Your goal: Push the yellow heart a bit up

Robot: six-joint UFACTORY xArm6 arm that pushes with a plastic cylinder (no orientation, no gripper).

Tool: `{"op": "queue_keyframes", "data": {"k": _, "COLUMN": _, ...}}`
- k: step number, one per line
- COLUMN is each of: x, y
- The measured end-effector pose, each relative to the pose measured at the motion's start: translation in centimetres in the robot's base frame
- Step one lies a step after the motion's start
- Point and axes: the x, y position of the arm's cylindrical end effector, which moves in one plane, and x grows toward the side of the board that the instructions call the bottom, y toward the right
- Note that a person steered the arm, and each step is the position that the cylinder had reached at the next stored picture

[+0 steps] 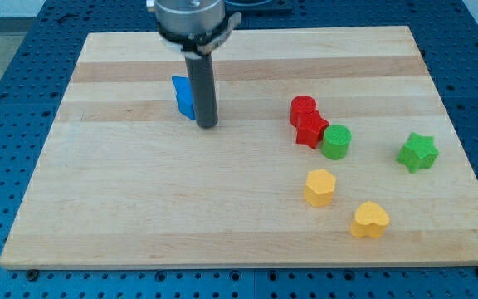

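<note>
The wooden counter [139,208] fills most of the view, lying on a blue perforated base [7,50]. Above it, at the view's top, hangs the grey round end of the arm [189,17], and from it the dark rod [202,87] comes straight down.

Eight blocks sit on the counter. Two are blue, two are red, two green, two yellow. The blue blocks stand together in the upper middle, partly hidden behind the rod, so their shapes cannot be made out. The red cylinder [302,109] and the red star [311,130] touch each other right of centre, and the green cylinder [336,142] sits just beside the red star on its right. The green star [417,152] stands well apart towards the view's right edge.

Of the two yellow blocks, the yellow hexagon-like block [319,187] lies below the green cylinder, and the yellow heart [370,219] lies lower right of it, near the counter's bottom edge. Above the heart, the yellow hexagon-like block stands nearest, though apart from it.

There is no hand on this arm, only the rod, so nothing is held. My tip [207,125] rests on the counter touching or just beside the blue blocks' right side, well apart from the yellow heart.
</note>
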Motion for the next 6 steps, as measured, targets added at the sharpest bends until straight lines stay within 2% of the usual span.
{"op": "queue_keyframes", "data": {"k": 2, "x": 11.2, "y": 3.2}}
{"op": "queue_keyframes", "data": {"k": 3, "x": 15.9, "y": 8.8}}
{"op": "queue_keyframes", "data": {"k": 6, "x": 16.3, "y": 25.5}}
